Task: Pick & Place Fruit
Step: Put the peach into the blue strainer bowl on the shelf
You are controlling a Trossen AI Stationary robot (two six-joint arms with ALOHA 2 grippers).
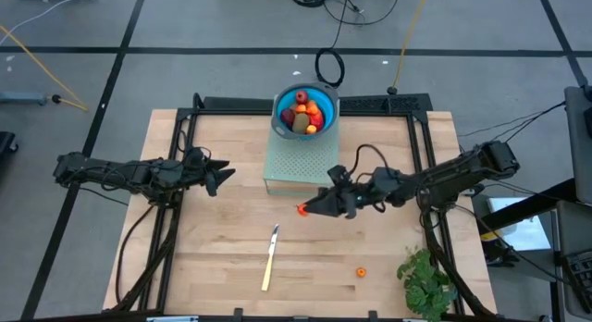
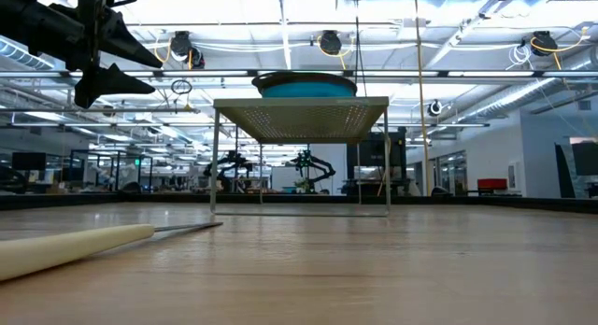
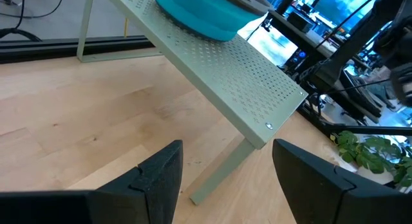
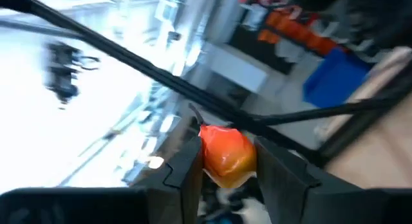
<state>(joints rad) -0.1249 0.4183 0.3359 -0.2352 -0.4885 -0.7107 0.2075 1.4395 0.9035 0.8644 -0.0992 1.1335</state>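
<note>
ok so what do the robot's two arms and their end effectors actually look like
Both arms are dark, nearly black, slim and jointed, with black cables looping along them. The left end effector ends in two tapering, pointed black fingers, chunky and angular up close. The right end effector has the same matte black two-finger build. No markings or labels are visible on either.

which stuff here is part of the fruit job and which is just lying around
Part of the job:
- small orange fruit held in the right gripper
- fruit in the blue bowl on the perforated stand
- tiny orange piece on the table

Lying about:
- knife
- leafy green bunch
- left gripper, open and waiting
</note>
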